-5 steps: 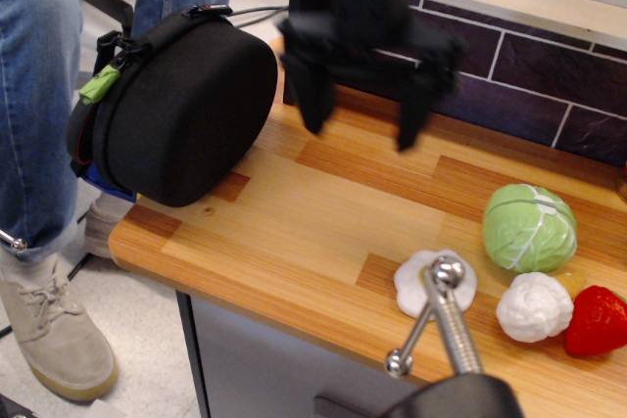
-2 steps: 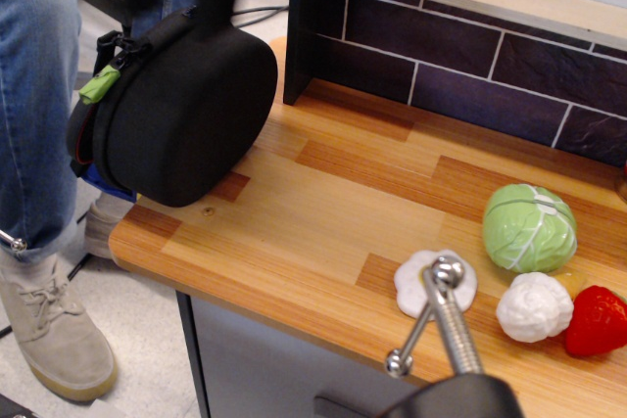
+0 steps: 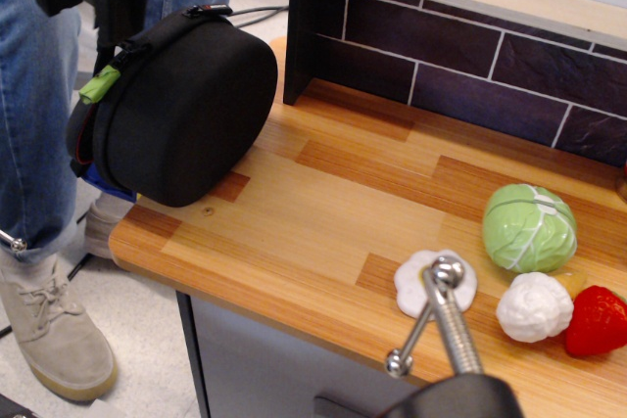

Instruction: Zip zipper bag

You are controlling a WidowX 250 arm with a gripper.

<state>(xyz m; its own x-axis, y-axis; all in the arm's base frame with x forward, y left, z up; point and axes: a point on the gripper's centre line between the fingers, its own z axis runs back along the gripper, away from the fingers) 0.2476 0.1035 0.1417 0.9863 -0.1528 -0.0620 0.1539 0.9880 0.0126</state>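
Observation:
The zipper bag [image 3: 186, 110] is a large black rounded case standing on its side at the left end of the wooden counter, partly overhanging the edge. Its lime-green pull tab [image 3: 99, 84] sits at the upper left of the zipper edge, and a black strap loop [image 3: 208, 11] is on top. My gripper [image 3: 90, 15] is at the top left of the view, just above and left of the bag and over the pull tab. Its two dark fingers [image 3: 123, 2] stand apart and hold nothing. Its upper part is cut off by the frame.
A person's jeans-clad leg [image 3: 34, 115] and shoe [image 3: 49, 330] stand left of the bag. A dark tiled back wall [image 3: 441, 56] with a shelf runs behind. Toy cabbage [image 3: 529, 227], white toys [image 3: 534, 306], strawberry [image 3: 596, 320] and a metal rod [image 3: 441, 315] lie at the front right.
The gripper has swung from above the middle of the counter leftward across the bag to the top left, over the pull tab. The bag and toys have not moved.

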